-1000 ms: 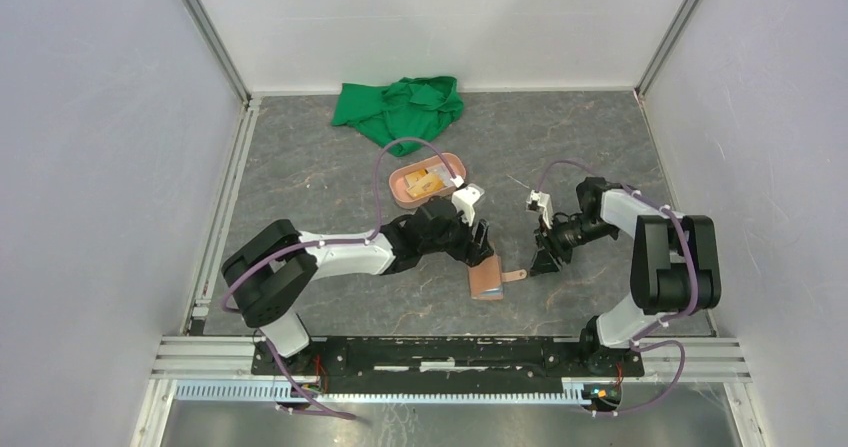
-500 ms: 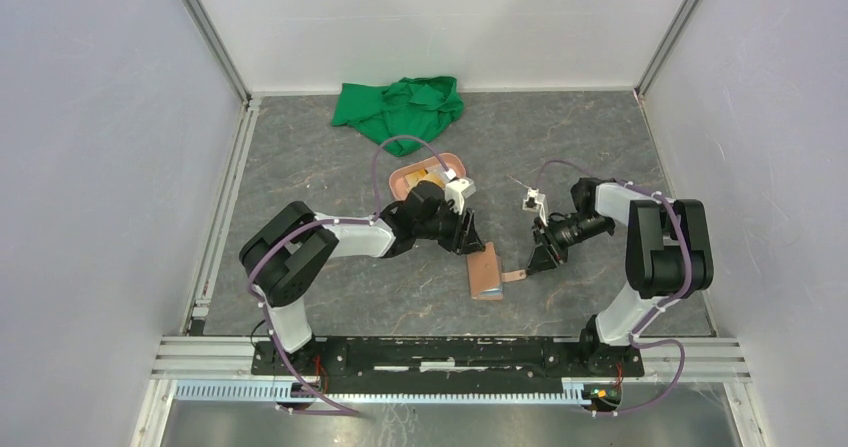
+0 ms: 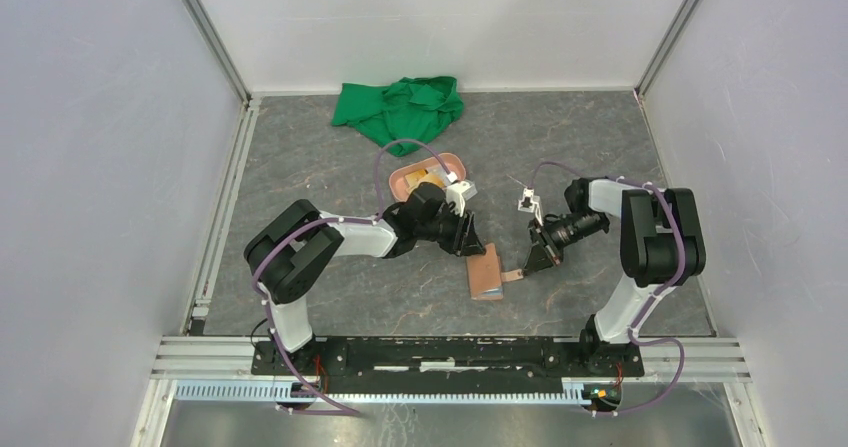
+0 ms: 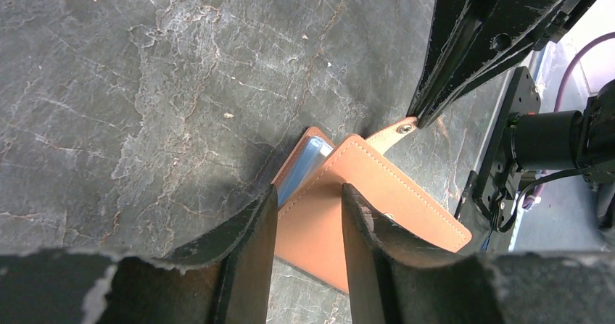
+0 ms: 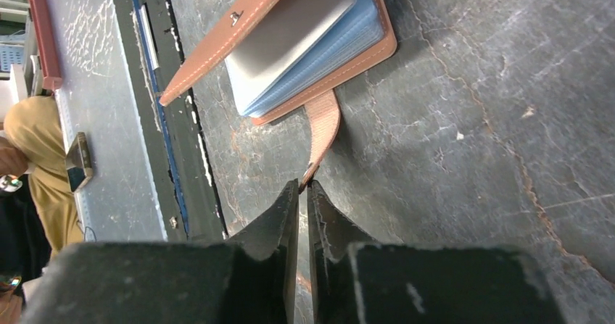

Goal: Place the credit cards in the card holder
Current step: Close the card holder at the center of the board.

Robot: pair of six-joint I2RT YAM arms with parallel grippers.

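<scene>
Toward the near-middle of the worktop (image 3: 600, 137) lies the one card holder (image 3: 487, 274), tan and partly open, its closing tab (image 3: 514, 274) pointing toward the right edge. The overhead view shows only this tan shape with an arm on each side, and a thin light blue strip at the holder's near edge.

The right wrist view shows more. The upper cover is tilted up off the lower one, and between them sits one flat grey card (image 5: 290, 38) on a light blue stack (image 5: 348, 45) of thin edges – too many and too fine to count. In the same view the right gripper (image 5: 303, 186) has its jaws pinched on the tip of the tab, with only a slit between them.

The left wrist view looks from the other side. The left gripper (image 4: 309, 191) has its jaws apart, and the cover's corner fills the gap between them. Whether either jaw presses the leather I cannot tell. A sliver of light blue shows at the holder's edge just beside the left jaw, and the right arm's fingertips meet at the tab's stud.

Farther back, just beyond the left wrist, sits one salmon-pink oval tray (image 3: 395, 182) holding something yellowish – too small to make out. At the far edge, left of centre, lies one crumpled green cloth (image 3: 400, 109).
</scene>
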